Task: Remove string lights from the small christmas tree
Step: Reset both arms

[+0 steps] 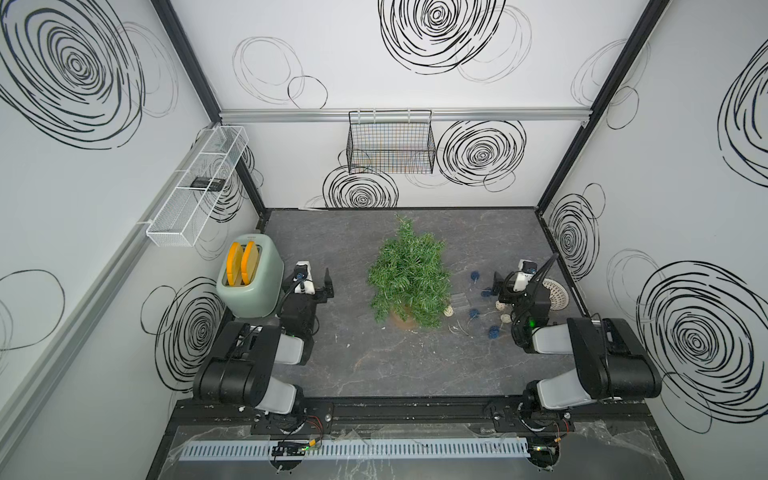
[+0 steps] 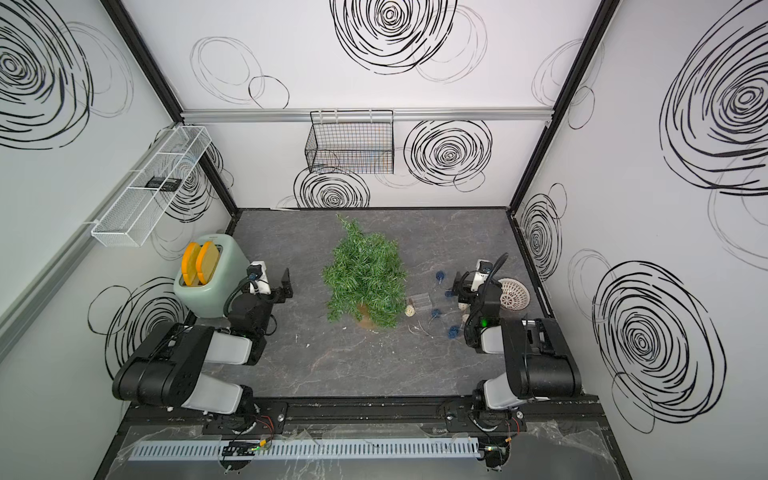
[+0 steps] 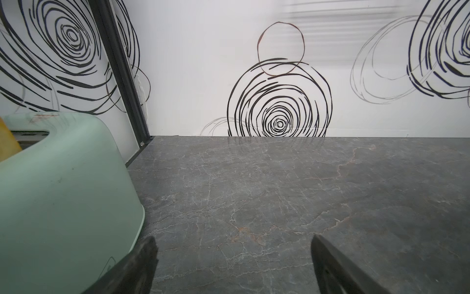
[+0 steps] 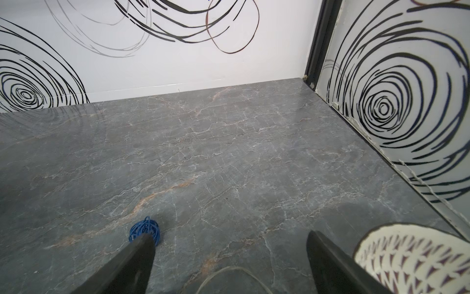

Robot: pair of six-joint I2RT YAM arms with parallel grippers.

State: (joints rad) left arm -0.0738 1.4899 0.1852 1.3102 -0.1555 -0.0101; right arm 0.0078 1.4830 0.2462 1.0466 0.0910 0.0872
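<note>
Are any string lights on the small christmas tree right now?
No, the small christmas tree shows only green branches in a top view, and the string lights lie on the table beside it.

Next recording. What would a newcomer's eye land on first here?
First, the small christmas tree, bushy green in the middle of the table, with no balls showing on it. Next, the string lights, blue and cream balls strewn on the table between the tree and the right arm. Then the mint-green toaster holding two yellow slices, beside the left arm.
</note>
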